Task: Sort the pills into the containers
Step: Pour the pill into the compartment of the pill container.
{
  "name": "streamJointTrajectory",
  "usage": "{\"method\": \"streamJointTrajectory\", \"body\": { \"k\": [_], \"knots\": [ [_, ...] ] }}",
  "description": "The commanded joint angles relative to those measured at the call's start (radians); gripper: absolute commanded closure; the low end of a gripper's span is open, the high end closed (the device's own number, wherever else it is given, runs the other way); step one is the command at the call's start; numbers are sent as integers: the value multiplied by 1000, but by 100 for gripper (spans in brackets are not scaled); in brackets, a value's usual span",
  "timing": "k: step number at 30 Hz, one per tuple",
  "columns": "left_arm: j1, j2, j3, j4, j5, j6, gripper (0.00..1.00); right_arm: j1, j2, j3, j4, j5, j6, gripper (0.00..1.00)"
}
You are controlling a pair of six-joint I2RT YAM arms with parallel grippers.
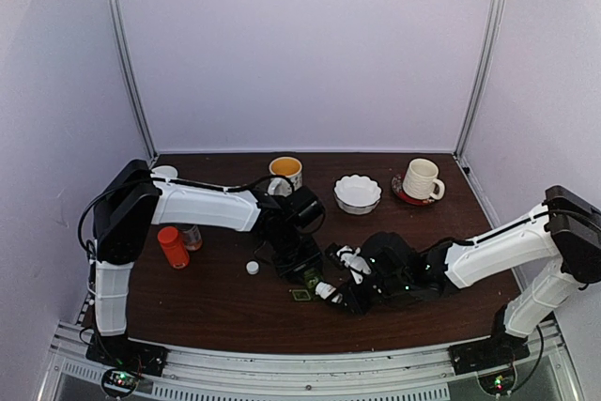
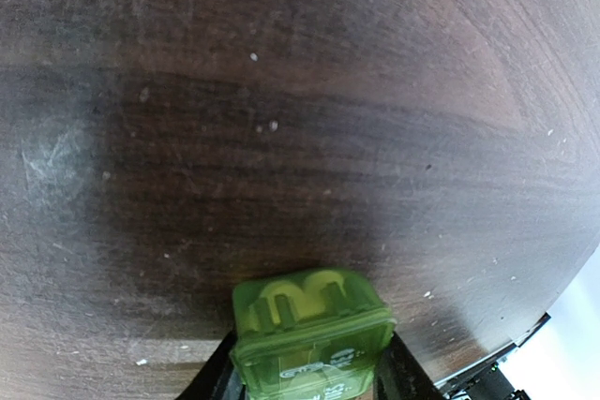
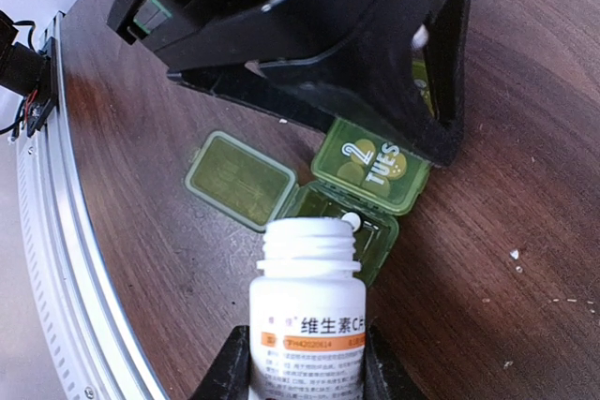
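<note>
Pill box has one lid open, one white pill inside. Left gripper holds it; right gripper holds the white bottle. More sorting seems left.

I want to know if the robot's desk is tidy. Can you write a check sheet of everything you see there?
Surface: dark wooden table, scratched, with tiny white specks.
Job's things: green pill box, one lid open, a white pill at the open slot; open white bottle, its mouth by that slot.
Clutter: yellow-lined mug, mug on a saucer, white bowl, orange bottle, white cap.
Fingers: left fingers grip the pill box; right fingers grip the white bottle.
Cables: black cables run along the arms.
Surroundings: pale walls, metal rail at the near edge.
</note>
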Motion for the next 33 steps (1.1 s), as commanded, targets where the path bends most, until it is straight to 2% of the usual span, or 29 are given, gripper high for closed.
{"method": "streamJointTrajectory", "body": {
  "k": [1,10,19,28,33],
  "knots": [
    [-1,15,-32,-37,17,-13,64,-5,-14,7,34,3,-14,94],
    [-2,16,-30,-34,24,-13,64,-5,-60,-16,32,28,-38,94],
    [-2,17,-29,-34,23,-12,64,-5,66,-9,60,-10,-15,94],
    [-3,18,-29,-34,24,-12,64,-5,22,-6,49,0,-33,94],
    [-2,21,-27,-33,25,-14,64,-4,-53,-16,43,23,-46,95]
  ]
}}
